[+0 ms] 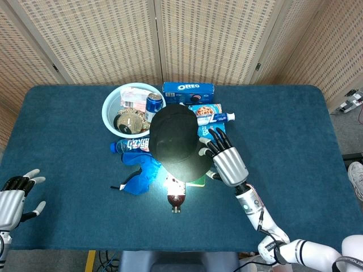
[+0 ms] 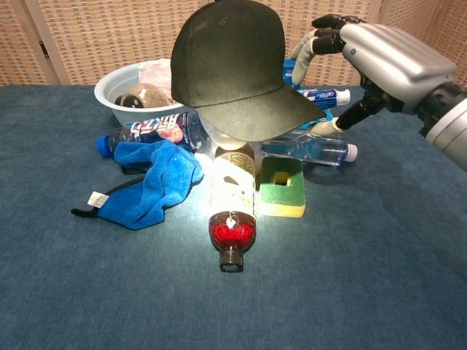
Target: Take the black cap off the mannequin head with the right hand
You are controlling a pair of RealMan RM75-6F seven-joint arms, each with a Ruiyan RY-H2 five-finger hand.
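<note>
The black cap [image 1: 177, 140] [image 2: 237, 65] sits on the mannequin head [image 2: 228, 138], of which only a pale sliver shows under the brim. My right hand [image 1: 225, 159] [image 2: 372, 62] hovers just to the right of the cap's brim, fingers spread and holding nothing; the fingertips reach toward the crown and the thumb points at the brim's edge. Whether they touch the cap is unclear. My left hand [image 1: 12, 195] is held open above the table's near left edge, far from the cap.
Around the head lie a black-capped bottle [image 2: 233, 203], a green-yellow sponge [image 2: 282, 186], a blue cloth [image 2: 149, 182], two plastic bottles [image 2: 149, 131] [image 2: 310, 149], a light blue bowl [image 1: 113, 105] with snacks and a can, an Oreo box [image 1: 188, 89], and a toothpaste tube [image 2: 323, 95].
</note>
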